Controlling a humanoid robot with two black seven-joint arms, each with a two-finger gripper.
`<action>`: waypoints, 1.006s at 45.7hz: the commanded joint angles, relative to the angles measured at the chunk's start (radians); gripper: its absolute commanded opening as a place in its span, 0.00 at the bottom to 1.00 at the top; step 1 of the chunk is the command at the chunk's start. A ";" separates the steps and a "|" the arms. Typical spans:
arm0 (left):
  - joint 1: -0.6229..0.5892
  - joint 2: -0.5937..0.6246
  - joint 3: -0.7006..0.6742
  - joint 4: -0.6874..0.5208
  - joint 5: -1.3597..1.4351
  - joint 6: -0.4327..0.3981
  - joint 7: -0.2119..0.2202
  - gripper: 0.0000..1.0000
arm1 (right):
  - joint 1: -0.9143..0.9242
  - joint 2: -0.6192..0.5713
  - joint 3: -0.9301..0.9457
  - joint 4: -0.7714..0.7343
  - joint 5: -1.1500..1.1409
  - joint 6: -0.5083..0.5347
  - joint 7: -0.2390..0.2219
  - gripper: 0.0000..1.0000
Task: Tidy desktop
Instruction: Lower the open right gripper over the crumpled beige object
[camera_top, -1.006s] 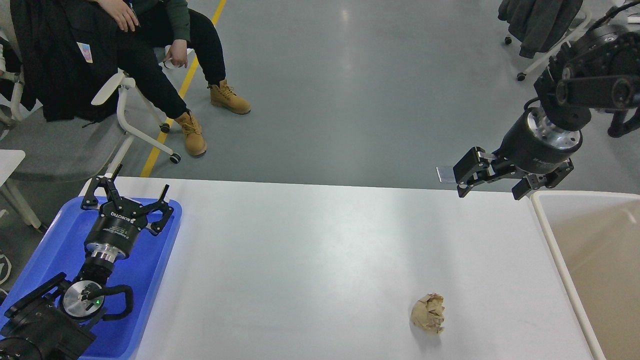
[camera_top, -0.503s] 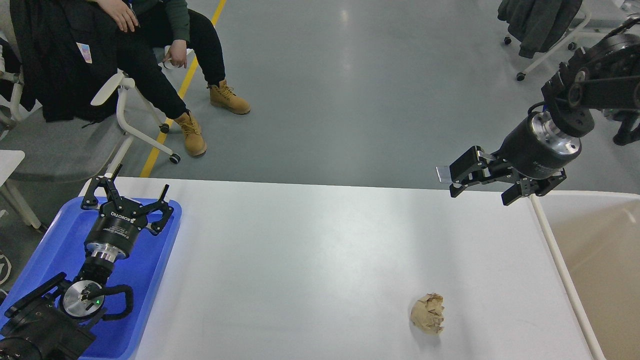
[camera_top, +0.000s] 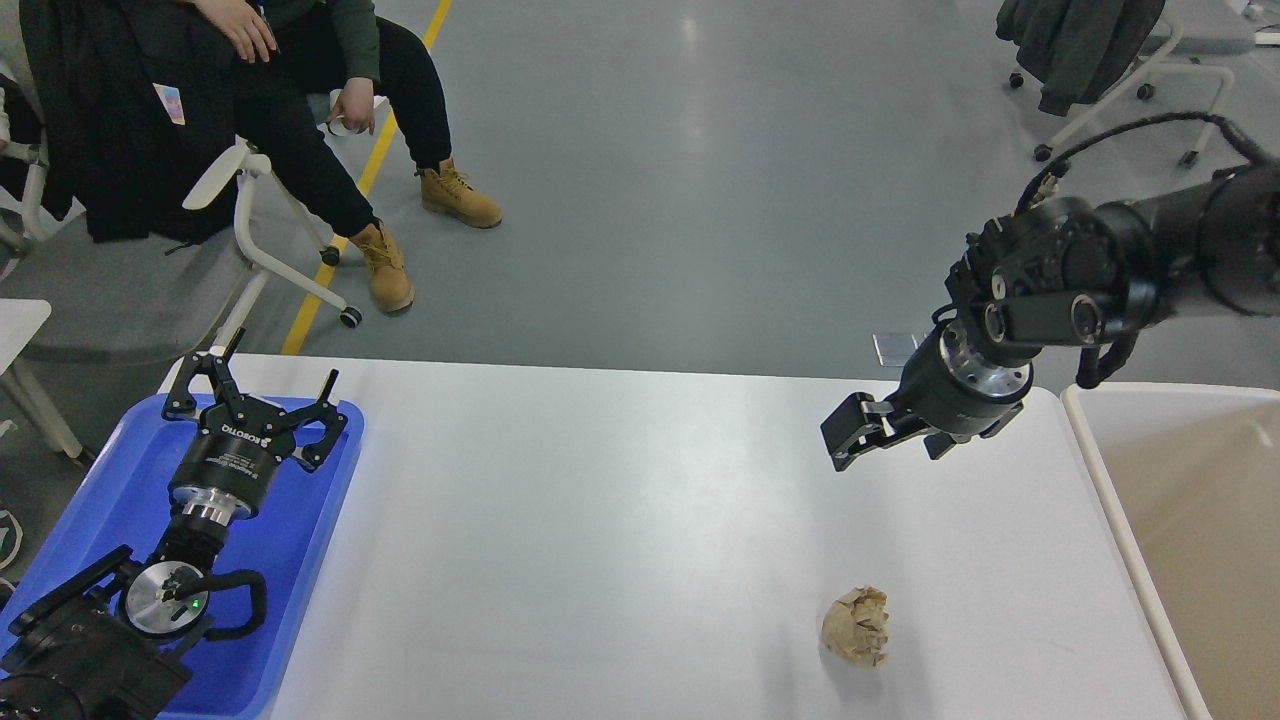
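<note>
The white counter (camera_top: 600, 520) fills the near half of the view, with a crumpled paper ball (camera_top: 856, 626) lying on its near right part. The right pincer (camera_top: 880, 437) hangs above the counter, far from the ball and well apart from it, its jaws spread. The left pincer (camera_top: 255, 395) sits wide apart over the blue tray (camera_top: 110, 490) at the left. A beige bin (camera_top: 1180, 520) stands at the right edge.

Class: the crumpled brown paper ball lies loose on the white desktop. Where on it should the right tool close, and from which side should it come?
Grip the crumpled paper ball across its middle, coming straight down from above. It is a roundish lump lying free on the desktop with nothing beside it, so fingers can likely straddle it. The right tool is the nearer one; the left tool is over the blue tray.
</note>
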 joint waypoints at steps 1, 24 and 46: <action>0.000 0.000 0.000 0.000 0.000 0.000 0.001 0.99 | -0.084 0.046 -0.002 -0.007 0.005 -0.060 -0.013 1.00; 0.000 0.000 0.000 0.000 0.000 0.000 0.001 0.99 | -0.251 0.046 -0.040 0.001 0.054 -0.238 -0.067 1.00; 0.001 0.000 0.000 0.000 0.000 0.000 -0.001 0.99 | -0.369 0.046 0.003 -0.019 0.054 -0.285 -0.067 1.00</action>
